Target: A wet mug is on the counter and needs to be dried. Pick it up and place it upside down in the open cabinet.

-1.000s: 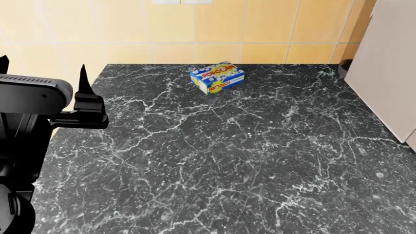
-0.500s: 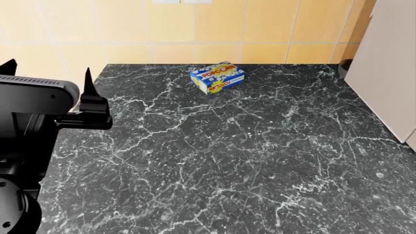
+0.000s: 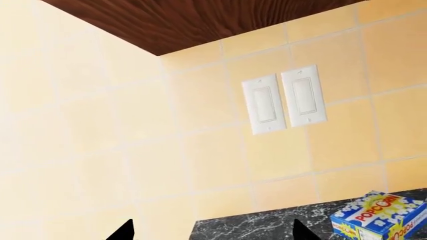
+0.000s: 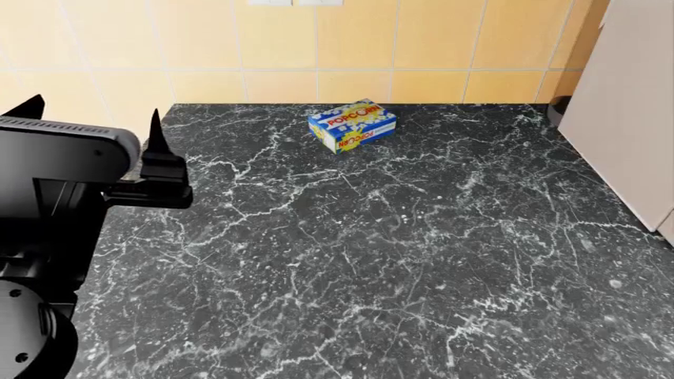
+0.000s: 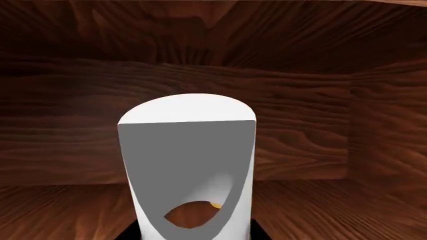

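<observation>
The left hand [image 4: 95,126] has drifted a little toward the popcorn box [image 4: 353,125] over the counter [image 4: 400,253].

- Head view: high, looking forward and down over the counter [image 4: 400,253] to the tiled wall [image 4: 316,47]; left arm [image 4: 53,197] at its left edge.
- Left wrist view: low, near the counter's back corner, tilted up at the wall [image 3: 100,125], two light switches [image 3: 283,99] and a wooden underside [image 3: 187,20]; end effector tips at the frame edge.
- Right wrist view: very close, facing into a wooden cabinet [image 5: 67,125], a white mug [image 5: 190,165] filling the centre.
- Shared: head and left wrist views both show the popcorn box [image 4: 353,125] [image 3: 380,216], counter and wall. The right wrist view shares nothing.
</observation>
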